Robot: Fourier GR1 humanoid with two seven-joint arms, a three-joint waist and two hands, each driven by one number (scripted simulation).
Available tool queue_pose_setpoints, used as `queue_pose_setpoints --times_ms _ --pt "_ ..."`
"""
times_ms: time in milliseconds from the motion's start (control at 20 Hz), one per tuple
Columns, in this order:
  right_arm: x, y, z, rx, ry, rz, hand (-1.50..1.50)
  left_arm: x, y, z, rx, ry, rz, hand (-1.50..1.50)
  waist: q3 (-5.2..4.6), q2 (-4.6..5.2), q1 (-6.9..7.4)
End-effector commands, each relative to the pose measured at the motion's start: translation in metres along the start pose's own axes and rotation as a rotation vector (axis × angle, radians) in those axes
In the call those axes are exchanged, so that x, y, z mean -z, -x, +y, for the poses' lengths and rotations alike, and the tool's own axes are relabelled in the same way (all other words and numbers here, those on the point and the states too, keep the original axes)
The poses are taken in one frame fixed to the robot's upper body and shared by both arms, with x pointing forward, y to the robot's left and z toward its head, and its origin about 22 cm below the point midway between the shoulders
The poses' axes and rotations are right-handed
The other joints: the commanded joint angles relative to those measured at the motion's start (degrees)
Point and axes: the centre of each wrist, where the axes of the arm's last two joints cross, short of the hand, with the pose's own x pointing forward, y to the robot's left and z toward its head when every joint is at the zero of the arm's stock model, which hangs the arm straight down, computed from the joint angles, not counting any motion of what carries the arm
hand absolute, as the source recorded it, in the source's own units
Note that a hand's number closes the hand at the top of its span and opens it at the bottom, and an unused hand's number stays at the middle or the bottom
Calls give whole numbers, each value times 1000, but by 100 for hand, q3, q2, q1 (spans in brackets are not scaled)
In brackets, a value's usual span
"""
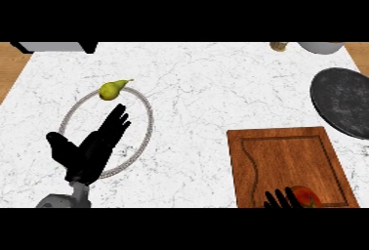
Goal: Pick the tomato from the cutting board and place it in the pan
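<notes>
A red tomato [306,196] lies at the near edge of the wooden cutting board [288,156], at the lower right. Only the fingers of my right hand [281,199] show there, coming up from the lower edge just left of the tomato and partly in front of it; whether they curl round it is hidden. The dark round pan [344,101] sits at the right edge, beyond the board. My left hand [90,149] rests open at the lower left, fingers straight, over a ring-shaped plate.
A yellow-green pear [113,90] lies on the far rim of the pale ring-shaped plate [148,114]. A white vessel [320,46] and a small tan object [279,46] stand at the far right edge. A dark-edged white object [54,47] sits far left.
</notes>
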Motion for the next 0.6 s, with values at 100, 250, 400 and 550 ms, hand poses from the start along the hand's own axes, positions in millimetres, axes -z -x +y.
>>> queue_pose_setpoints --times_ms 100,250,400,550 --pt "19 -5 7 -28 4 -2 -150 2 4 17 -3 -11 -7 0 -1 5 4" --pt "26 22 1 8 55 -27 150 -12 28 -11 -12 1 7 0 -2 5 26" --pt "37 7 25 -78 130 -59 150 8 -7 -13 11 7 -8 0 2 4 26" --pt "29 14 17 -132 148 -81 150 11 1 2 7 22 -7 0 -2 2 -7"
